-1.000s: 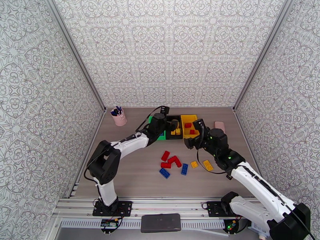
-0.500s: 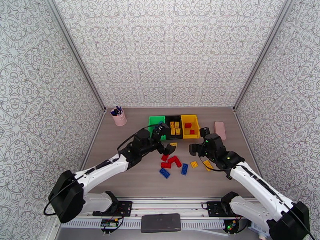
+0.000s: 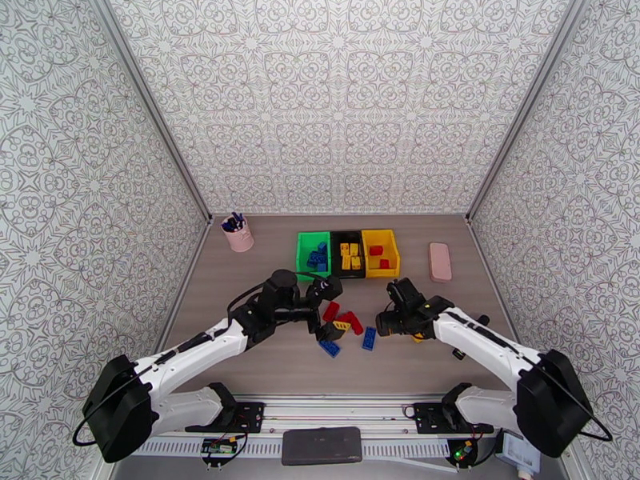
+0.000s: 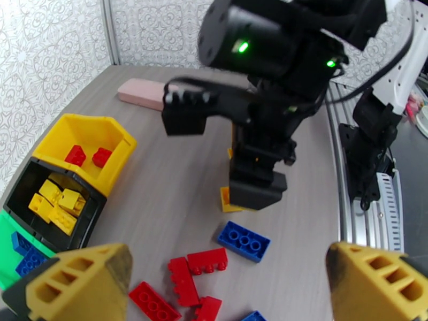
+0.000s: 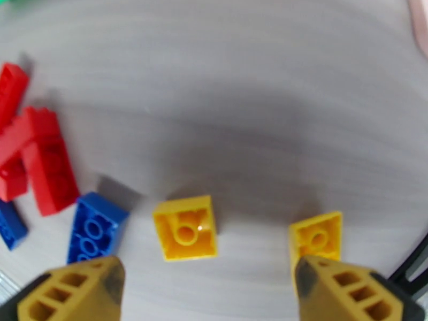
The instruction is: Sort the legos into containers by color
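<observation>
Loose legos lie mid-table: red ones (image 3: 349,320), blue ones (image 3: 369,338) and two yellow ones (image 5: 186,227) (image 5: 316,236). My left gripper (image 3: 328,310) hangs open over the red cluster (image 4: 198,261), with nothing between its fingers. My right gripper (image 3: 391,320) is open just above the yellow bricks, one of them (image 4: 231,201) under it in the left wrist view. Behind stand the containers: the green bin (image 3: 304,251) holds blue bricks, the black bin (image 3: 337,254) yellow ones, the yellow bin (image 3: 394,251) red ones.
A pink cup of pens (image 3: 238,232) stands at the back left. A flat pink slab (image 3: 439,261) lies right of the bins. The two grippers are close together over the loose bricks. Patterned walls close in the table on three sides.
My left gripper has pulled back from the bins and come down over the red bricks. My right gripper has moved from beside the yellow bin down to the yellow bricks, its jaws narrowing slightly.
</observation>
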